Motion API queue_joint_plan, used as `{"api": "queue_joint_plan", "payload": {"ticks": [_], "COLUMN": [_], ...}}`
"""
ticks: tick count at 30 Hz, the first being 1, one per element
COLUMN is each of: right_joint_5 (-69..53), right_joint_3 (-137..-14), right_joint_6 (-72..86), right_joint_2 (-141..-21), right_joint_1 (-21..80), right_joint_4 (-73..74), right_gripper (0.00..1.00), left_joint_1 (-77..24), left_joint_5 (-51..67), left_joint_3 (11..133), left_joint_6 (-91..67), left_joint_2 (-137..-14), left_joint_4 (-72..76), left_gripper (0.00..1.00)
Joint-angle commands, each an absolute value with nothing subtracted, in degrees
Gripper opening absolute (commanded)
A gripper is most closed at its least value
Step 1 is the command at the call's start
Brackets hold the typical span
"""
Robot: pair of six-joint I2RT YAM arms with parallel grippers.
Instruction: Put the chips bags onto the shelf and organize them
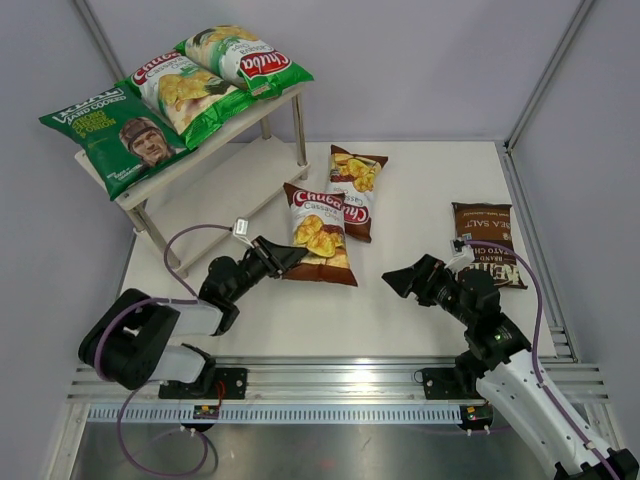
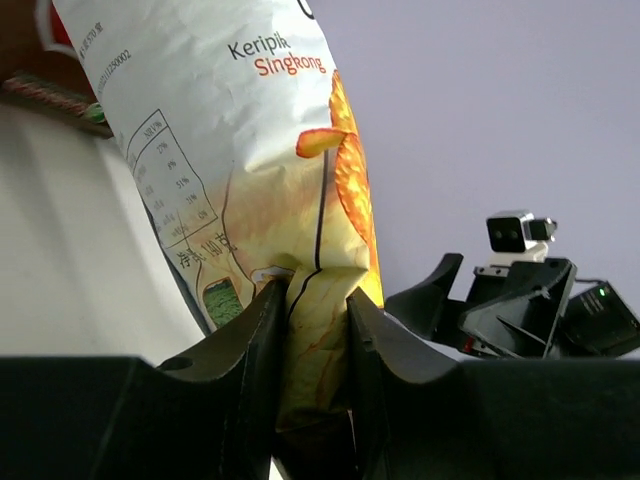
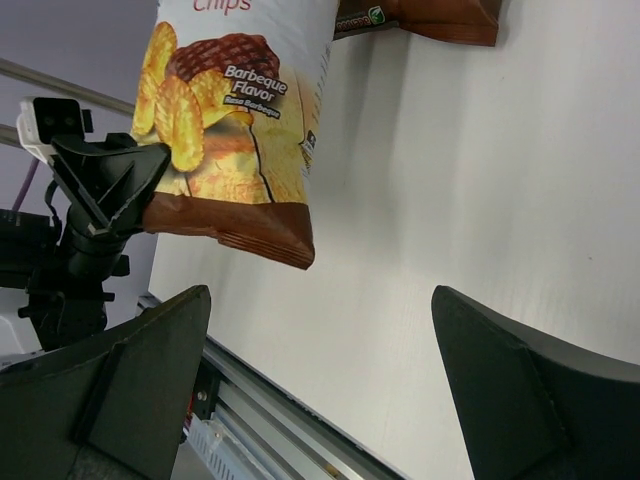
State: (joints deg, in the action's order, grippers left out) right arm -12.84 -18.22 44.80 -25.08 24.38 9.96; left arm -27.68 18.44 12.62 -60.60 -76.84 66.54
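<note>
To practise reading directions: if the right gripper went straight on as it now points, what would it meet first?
Probably the bare table just beside the barbecue chips bag, though depth is unclear.

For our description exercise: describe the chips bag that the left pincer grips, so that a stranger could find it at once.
On the white table, beside the shelf, two brown Chuba bags lie close together. The near bag, closer to the arms, is the one. Unlike the far bag, it has a corner pinched in the left pincer.
</note>
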Motion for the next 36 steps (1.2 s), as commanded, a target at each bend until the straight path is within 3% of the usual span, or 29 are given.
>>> {"api": "queue_joint_plan", "payload": {"ticks": [1, 24, 36], "right_joint_5": [-11.25, -9.76, -9.93], "right_joint_3": [-20.74, -23.9, -25.49], "right_joint_6": [43.42, 39.73, 37.88], "right_joint_2": [-25.31, -27.77, -30.41], "right_joint_1": [24.52, 24.43, 24.43], "right_joint_4": [10.11, 12.57, 11.43], "right_gripper": [0.99, 0.99, 0.99], "left_joint_1": [-25.23, -9.32, -7.29], "left_joint_5": [16.79, 13.8, 12.66], "left_joint_3": [10.55, 26.97, 36.12], "left_joint_6": [-64.95, -71.63, -71.28], "left_joint_2": [-79.53, -90.42, -97.9], "left_joint_4": [90.93, 95.45, 95.1], "left_gripper": [0.0, 0.0, 0.0]}}
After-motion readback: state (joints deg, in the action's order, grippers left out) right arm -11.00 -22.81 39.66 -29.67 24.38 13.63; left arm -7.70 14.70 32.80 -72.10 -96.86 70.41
